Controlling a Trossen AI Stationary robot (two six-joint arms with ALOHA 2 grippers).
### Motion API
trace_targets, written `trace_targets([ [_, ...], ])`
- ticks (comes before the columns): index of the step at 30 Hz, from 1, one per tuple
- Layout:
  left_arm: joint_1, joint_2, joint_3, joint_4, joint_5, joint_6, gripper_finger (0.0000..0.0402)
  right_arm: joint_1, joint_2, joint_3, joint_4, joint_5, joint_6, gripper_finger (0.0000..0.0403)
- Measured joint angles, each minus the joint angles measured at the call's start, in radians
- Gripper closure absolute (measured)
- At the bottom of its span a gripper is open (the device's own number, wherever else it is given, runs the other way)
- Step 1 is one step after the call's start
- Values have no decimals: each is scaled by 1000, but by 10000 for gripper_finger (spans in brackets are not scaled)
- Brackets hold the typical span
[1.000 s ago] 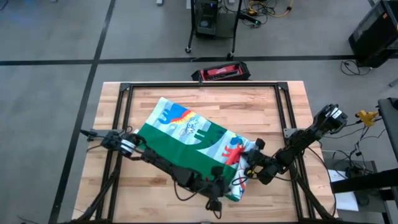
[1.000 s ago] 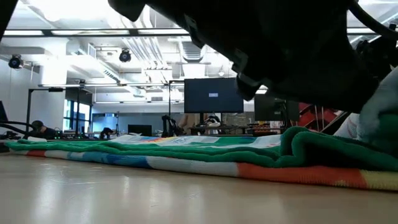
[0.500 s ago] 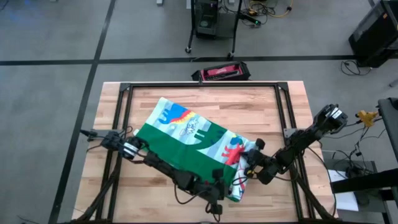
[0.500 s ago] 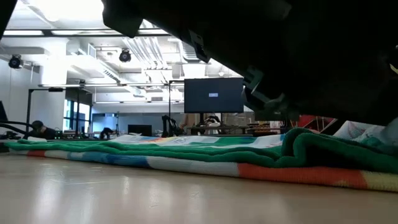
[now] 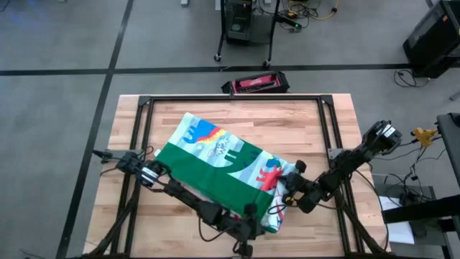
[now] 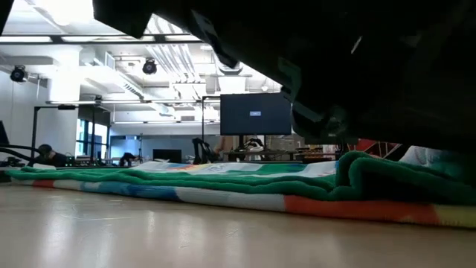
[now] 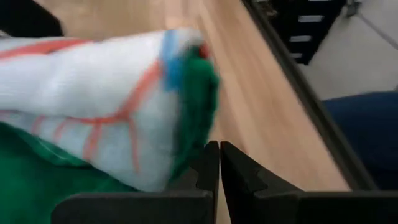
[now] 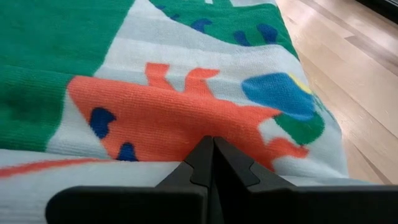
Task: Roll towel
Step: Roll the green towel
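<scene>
Wooden butcher-block table (image 5: 302, 119) with a black frame stands on a grey floor; a red and black case (image 5: 256, 83) lies on the floor beyond its far edge. 1 towel (image 5: 215, 162) lies on the table, partly folded so its green back covers the middle, dinosaur print showing at the far corner and at the end nearest the right gripper.

Left gripper (image 5: 248, 229) sits at the towel's near corner, its 2 fingers (image 7: 208, 165) pressed together; the bunched white, orange and green towel edge lies just beside them, and whether cloth is pinched between them cannot be told.

Right gripper (image 5: 286, 193) rests at the towel's right-hand end, fingers (image 8: 208, 155) clenched tight, tips against the orange dinosaur print directly ahead of them.

Low view: towel forms a raised green fold ahead of the dark arms.
</scene>
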Motion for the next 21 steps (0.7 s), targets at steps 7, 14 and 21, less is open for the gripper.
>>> trace_targets([
  [7,-3,-70,0,-53,-3,10,402,0,0,0,0,0,0,403],
  [14,19,-141,1,-60,2,158,402,0,0,0,0,0,0,403],
  [21,138,-87,0,6,177,200,402,0,0,0,0,0,-1,403],
])
